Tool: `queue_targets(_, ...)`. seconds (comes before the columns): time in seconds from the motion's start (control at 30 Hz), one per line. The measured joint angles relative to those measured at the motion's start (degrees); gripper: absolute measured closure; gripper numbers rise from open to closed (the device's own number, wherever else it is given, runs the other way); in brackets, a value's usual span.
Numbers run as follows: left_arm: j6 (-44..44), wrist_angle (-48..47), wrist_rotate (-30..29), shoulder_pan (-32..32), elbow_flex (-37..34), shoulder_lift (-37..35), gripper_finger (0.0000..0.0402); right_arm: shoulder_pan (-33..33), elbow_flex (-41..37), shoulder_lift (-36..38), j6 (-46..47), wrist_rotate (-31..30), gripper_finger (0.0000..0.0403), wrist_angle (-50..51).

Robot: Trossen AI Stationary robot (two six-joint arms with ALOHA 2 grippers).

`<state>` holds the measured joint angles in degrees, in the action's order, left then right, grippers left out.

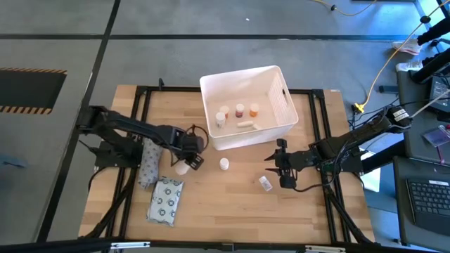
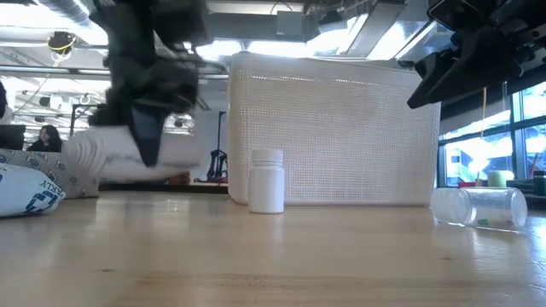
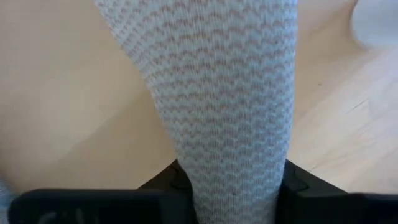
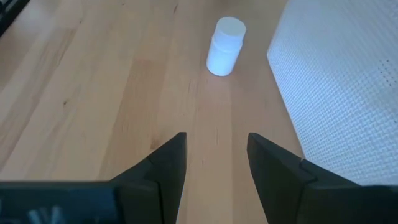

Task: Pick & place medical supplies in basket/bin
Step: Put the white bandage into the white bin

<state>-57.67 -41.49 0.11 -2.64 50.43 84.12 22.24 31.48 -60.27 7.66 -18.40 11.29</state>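
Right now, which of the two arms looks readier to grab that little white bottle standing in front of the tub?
The right. Its gripper is open, empty and aimed at the upright bottle. The left gripper is already clamped on a woven bandage roll.

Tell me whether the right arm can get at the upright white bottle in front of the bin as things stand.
Probably yes. The right tool is open and empty, pointing at the white bottle across bare table. The bin stands to one side, and the left tool, shut on a white roll, is off to the bottle's other side.

no readable text — packet (image 2: 26, 194) lettering is cut off.
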Motion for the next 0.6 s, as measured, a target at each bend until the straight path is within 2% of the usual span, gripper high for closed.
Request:
queue_targets(0.2, -0.9, -1.26, -9.63, -0.74, 0.08, -14.29, 0.0298, 0.0, 0.0, 0.0, -1.91, 0.0, 0.0232, -0.67)
queue_targets(0.37, 6.27, 1.89, -17.74, -0.73, 3.9, -23.75, 0.0299, 0.0, 0.0, 0.0, -0.43, 0.01, 0.0232, -0.67)
queue_targets(0.47, 14.75, 5.44, -20.95, -0.18, 7.71, -25.94, 0.0299, 0.0, 0.0, 0.0, 1.3, 0.01, 0.0232, 0.34)
queue_targets(0.6, 24.51, 9.08, -21.18, 2.64, 13.49, -25.25, 0.0299, 0.0, 0.0, 0.0, 4.09, 0.01, 0.0232, 1.69)
